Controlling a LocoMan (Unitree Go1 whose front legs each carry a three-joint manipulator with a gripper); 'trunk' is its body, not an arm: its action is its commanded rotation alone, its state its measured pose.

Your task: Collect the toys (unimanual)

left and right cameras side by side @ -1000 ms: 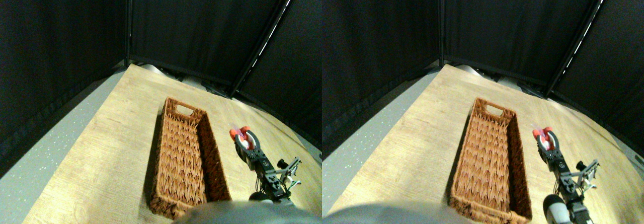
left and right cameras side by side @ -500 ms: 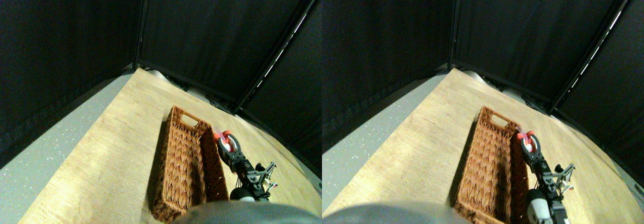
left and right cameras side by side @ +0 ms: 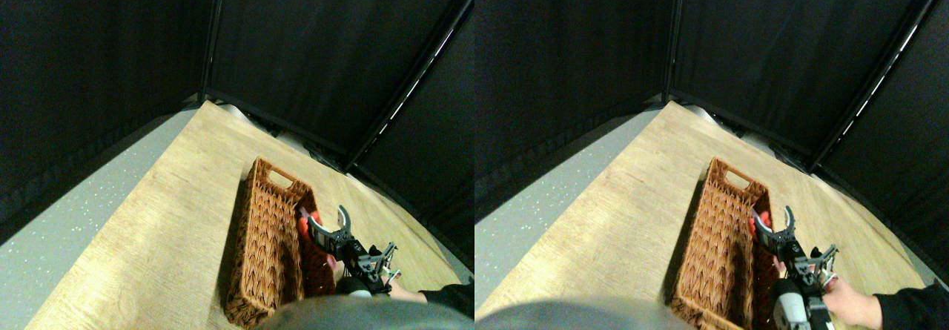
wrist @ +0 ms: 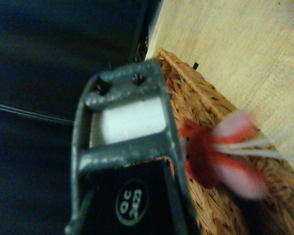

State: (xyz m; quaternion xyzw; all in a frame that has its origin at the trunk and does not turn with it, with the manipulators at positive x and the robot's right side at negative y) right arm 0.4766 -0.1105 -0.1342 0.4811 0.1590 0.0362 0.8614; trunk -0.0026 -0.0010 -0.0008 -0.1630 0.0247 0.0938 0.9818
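A red plush toy (left and right cameras side by side: pixel 306 227) with pink patches and a white string loop sits against the inner right wall of the brown wicker basket (left and right cameras side by side: pixel 261 256). In the wrist view the toy (wrist: pixel 210 157) is blurred, free of the jaw and over the basket's (wrist: pixel 206 100) weave. My right gripper (left and right cameras side by side: pixel 324 217) hangs over the basket's right rim, open, its two curved jaws spread apart with nothing between them. No other toys show.
The basket lies lengthwise on a light wooden table (left and right cameras side by side: pixel 170 219) with a grey strip (left and right cameras side by side: pixel 67 226) to its left. Black curtains (left and right cameras side by side: pixel 311 41) close the back and sides. A person's hand (left and right cameras side by side: pixel 402 292) with a dark sleeve (left and right cameras side by side: pixel 451 297) reaches in beside the manipulator's base.
The gripper carried the red toy left from beside the basket to over its right rim and opened, releasing the toy into the basket. A person's hand has come in at the lower right.
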